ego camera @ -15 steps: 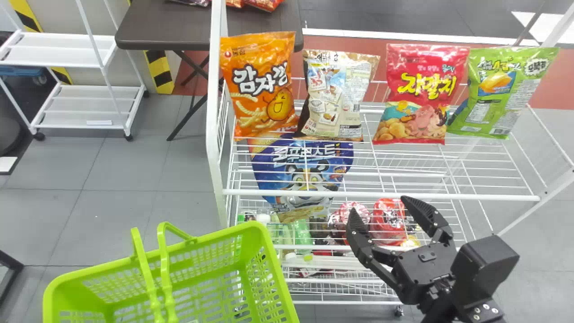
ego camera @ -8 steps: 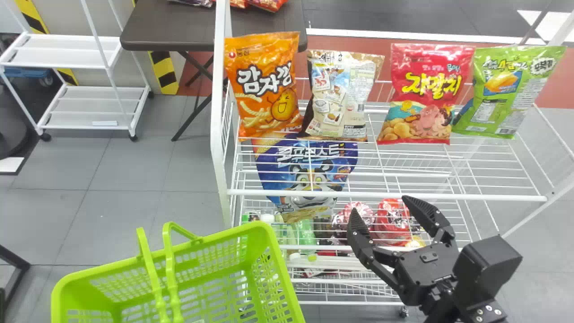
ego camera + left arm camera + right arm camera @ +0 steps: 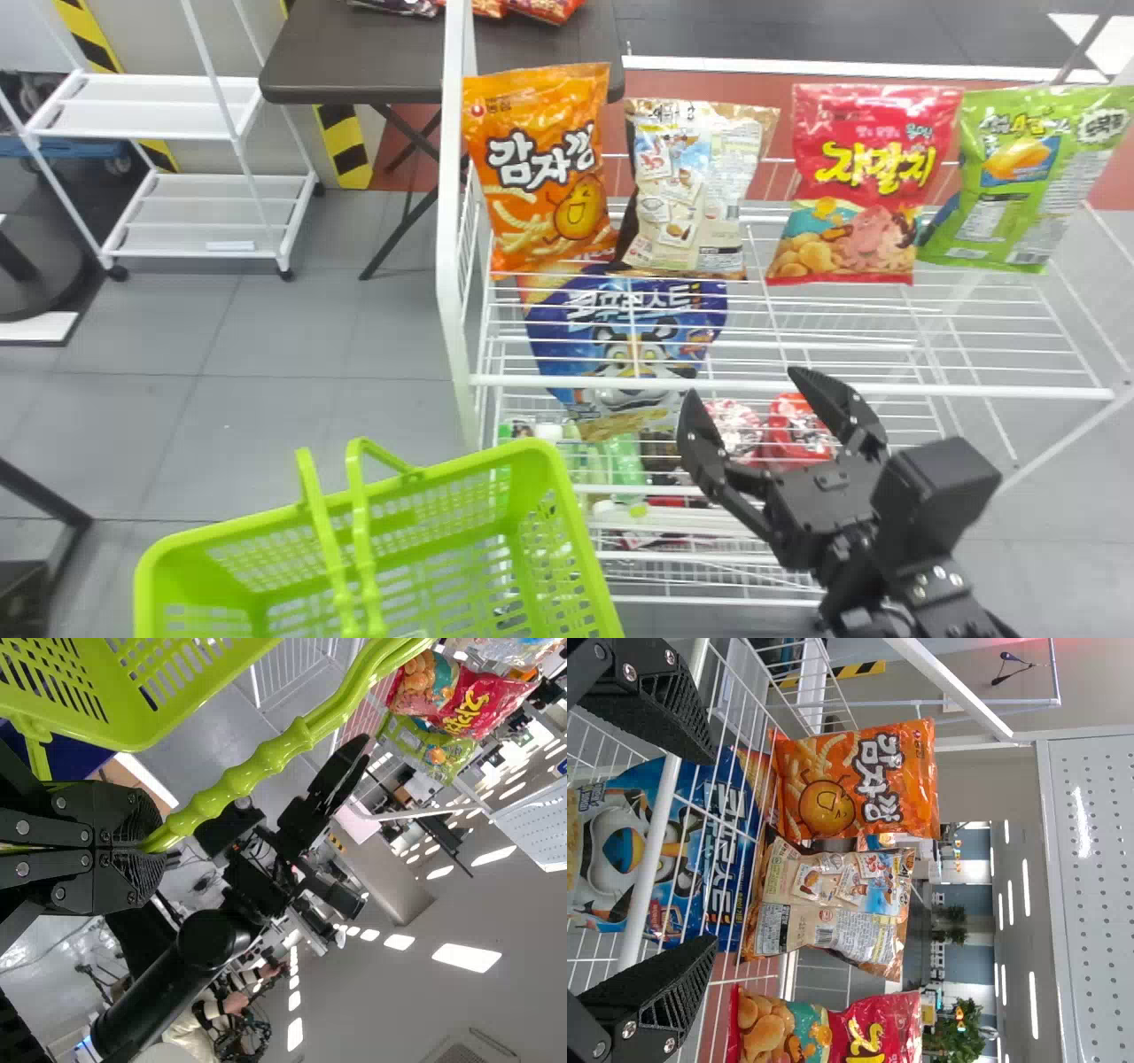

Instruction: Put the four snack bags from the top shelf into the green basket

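Fingers [image 3: 700, 443] of the right gripper [image 3: 741, 383] hang apart before the top shelf [image 3: 992, 390], four snack bags [image 3: 539, 177] upright beyond them; the left gripper [image 3: 152, 848] is clamped on the green basket's [image 3: 576, 523] handle [image 3: 239, 780].

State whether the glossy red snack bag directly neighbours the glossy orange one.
No, the beige printed foil bag stands between the red bag and the orange bag.

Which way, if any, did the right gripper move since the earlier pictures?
Yes. Judged against the top shelf's front rail in the head view, the right gripper has moved left, and slightly up in the picture.
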